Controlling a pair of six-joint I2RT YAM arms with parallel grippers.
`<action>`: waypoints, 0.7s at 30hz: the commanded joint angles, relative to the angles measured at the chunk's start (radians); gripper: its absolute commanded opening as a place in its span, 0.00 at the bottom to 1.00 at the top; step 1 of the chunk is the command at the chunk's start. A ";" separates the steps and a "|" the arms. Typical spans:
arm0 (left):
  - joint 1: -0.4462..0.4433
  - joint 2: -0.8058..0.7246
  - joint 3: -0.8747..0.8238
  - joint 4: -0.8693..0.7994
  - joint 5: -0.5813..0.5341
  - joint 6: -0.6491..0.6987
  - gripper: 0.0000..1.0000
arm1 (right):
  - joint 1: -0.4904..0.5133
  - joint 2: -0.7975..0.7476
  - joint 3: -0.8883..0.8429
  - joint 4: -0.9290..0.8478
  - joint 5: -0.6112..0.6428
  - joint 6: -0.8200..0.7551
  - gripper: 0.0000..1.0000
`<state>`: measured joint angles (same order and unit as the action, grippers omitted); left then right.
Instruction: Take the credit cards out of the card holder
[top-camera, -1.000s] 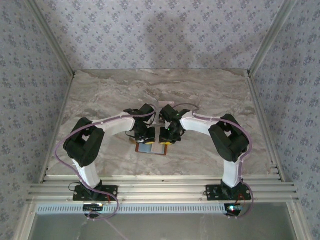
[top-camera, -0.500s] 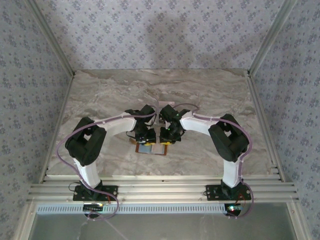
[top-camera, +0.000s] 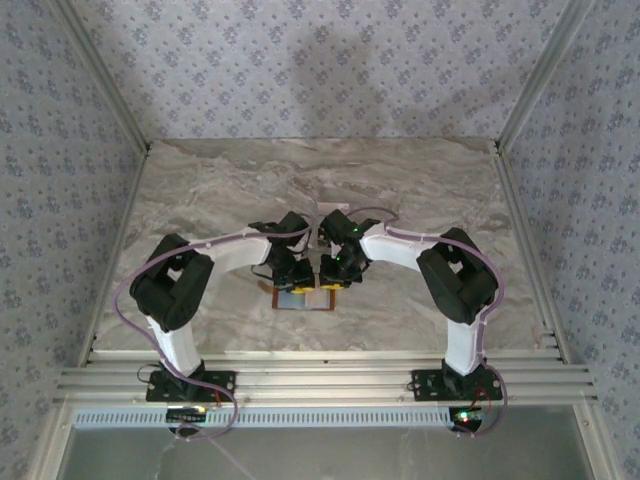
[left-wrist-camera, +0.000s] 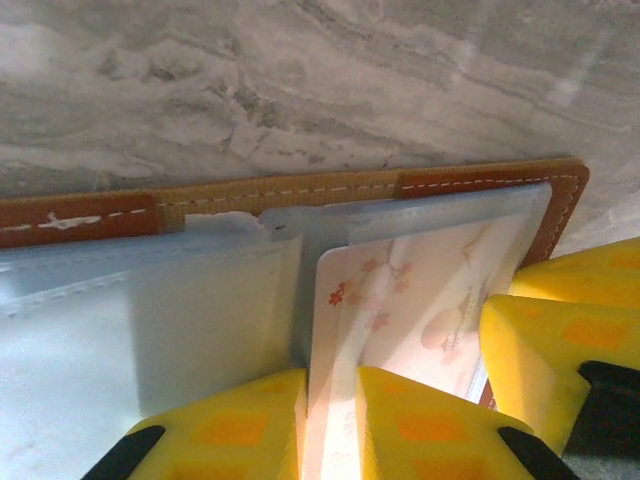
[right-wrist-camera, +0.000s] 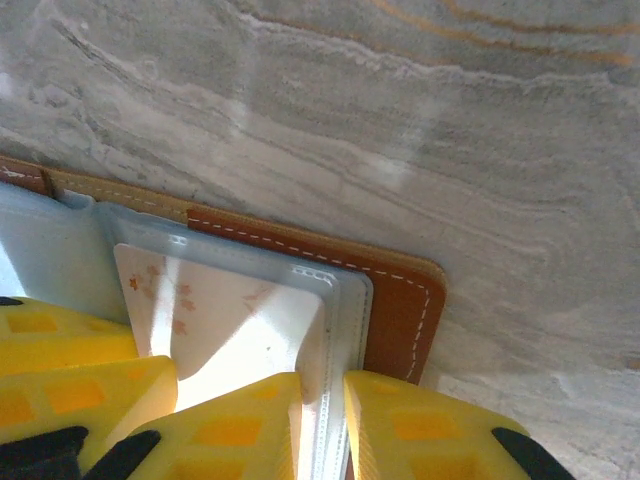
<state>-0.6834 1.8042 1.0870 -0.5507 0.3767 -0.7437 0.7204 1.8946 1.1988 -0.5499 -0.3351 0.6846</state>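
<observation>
**Both tools pinch at the open card holder**

The brown card holder (top-camera: 305, 298) lies open on the marble tabletop (top-camera: 200, 200), just toward 6 o'clock from centre. The left tool (left-wrist-camera: 332, 390), reaching in from 9 o'clock, is narrowed onto a white card (left-wrist-camera: 420, 290) with pink flowers in the holder's 3 o'clock half. The right tool (right-wrist-camera: 322, 400), from 3 o'clock, pinches that half's clear pocket (right-wrist-camera: 335, 300) edge.

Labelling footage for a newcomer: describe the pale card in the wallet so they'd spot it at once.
In the middle of the marble table lies an open brown card holder with cloudy plastic sleeves. At its right end, between the left hand's yellow fingers, is a whitish card. Unlike the blank sleeves beside it, it bears small pink blossoms.
</observation>
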 joint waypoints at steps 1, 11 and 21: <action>0.015 -0.003 -0.036 0.015 0.020 0.013 0.21 | 0.012 0.046 -0.031 0.000 0.002 0.007 0.22; 0.053 -0.050 -0.137 0.232 0.183 0.021 0.19 | 0.012 0.050 -0.033 0.010 -0.012 0.013 0.22; 0.068 -0.136 -0.190 0.321 0.221 0.023 0.08 | 0.014 0.046 -0.032 0.013 -0.021 0.018 0.22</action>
<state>-0.6147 1.7065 0.9035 -0.3130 0.5385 -0.7330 0.7204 1.8946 1.1957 -0.5457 -0.3374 0.6884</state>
